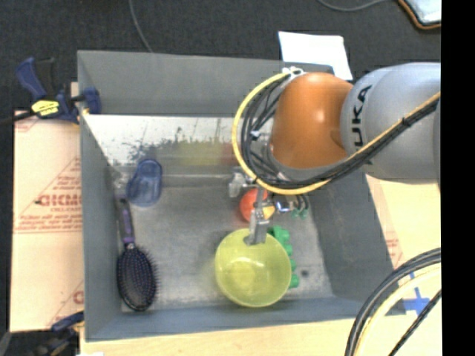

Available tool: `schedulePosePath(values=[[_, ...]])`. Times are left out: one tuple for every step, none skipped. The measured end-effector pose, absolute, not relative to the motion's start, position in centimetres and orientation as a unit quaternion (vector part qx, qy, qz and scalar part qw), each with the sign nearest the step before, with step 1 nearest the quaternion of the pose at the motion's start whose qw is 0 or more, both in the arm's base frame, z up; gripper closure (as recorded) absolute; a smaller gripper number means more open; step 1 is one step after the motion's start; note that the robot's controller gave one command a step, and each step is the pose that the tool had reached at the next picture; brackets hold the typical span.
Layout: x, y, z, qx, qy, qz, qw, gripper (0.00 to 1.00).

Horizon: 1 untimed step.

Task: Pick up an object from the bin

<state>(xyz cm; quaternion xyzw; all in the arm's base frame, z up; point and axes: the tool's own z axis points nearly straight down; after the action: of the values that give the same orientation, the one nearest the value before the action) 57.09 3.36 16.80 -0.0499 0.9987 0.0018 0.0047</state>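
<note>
Gripper (257,232) sits at the upper rim of the yellow-green bowl (249,277), lower centre of frame. Orange ball (246,205) lies just above. Grip state cannot be told.

You have a dark purple plastic hairbrush (133,269) at far left, handle toward a translucent blue plastic cup (145,182); well right, an orange ball (247,203) beside green plastic pieces (282,237).
</note>
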Motion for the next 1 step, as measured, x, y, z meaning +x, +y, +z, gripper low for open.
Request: schedulePosePath(values=[[57.40, 4.66, 15.84, -0.058, 0.998, 0.004, 0.005, 0.00]])
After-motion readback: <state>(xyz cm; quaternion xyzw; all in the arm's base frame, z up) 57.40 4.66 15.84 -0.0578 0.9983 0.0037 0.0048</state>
